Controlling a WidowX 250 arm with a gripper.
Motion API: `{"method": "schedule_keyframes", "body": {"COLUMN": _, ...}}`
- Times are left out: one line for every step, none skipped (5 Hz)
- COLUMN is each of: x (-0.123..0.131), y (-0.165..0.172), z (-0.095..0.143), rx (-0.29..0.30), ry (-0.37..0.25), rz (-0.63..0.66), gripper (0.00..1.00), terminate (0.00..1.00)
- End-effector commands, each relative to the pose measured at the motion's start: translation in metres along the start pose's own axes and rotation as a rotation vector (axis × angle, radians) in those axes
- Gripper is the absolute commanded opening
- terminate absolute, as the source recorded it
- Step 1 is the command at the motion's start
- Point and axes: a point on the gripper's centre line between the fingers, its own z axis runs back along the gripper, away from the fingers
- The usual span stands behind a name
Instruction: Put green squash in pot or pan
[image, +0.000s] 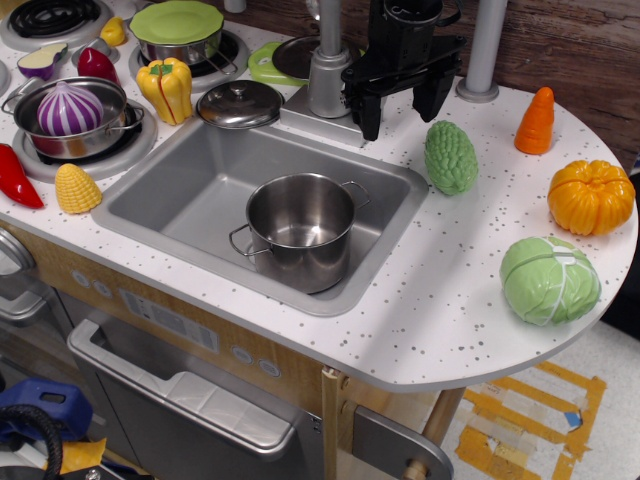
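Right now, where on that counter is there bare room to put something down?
Bare counter runs along the front edge between the sink and the cabbage. The sink floor left of the steel pot is free too. The stove side, around the onion pan, is crowded.

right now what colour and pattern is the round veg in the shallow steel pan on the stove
Purple with white stripes: the round onion in the shallow steel pan, clearest in the overhead view.

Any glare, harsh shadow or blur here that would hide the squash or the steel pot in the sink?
In the observation.image view, both are sharp: the green squash is evenly lit with only a soft shadow beside it; the pot shows bright reflections on its rim and wall, yet its outline and handles read clearly; the gripper is dark, its detail lost in black; the lower-left corner is dim.
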Motion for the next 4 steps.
{"method": "schedule_keyframes", "body": {"x": 0.0, "y": 0.0, "z": 0.0, "rx": 0.0, "ry": 0.0, "rz": 0.0, "gripper": 1.0, "terminate": 0.0}}
{"method": "schedule_keyframes", "body": {"x": -0.001, "y": -0.013, "z": 0.014, "rx": -0.029, "ry": 0.002, "rz": -0.093, "gripper": 1.0, "terminate": 0.0}}
{"method": "schedule_keyframes", "body": {"x": 0.003, "y": -0.031, "z": 0.023, "rx": -0.084, "ry": 0.014, "rz": -0.211, "gripper": 1.0, "terminate": 0.0}}
{"method": "schedule_keyframes", "body": {"x": 0.004, "y": -0.047, "z": 0.017, "rx": -0.105, "ry": 0.055, "rz": -0.28, "gripper": 1.0, "terminate": 0.0}}
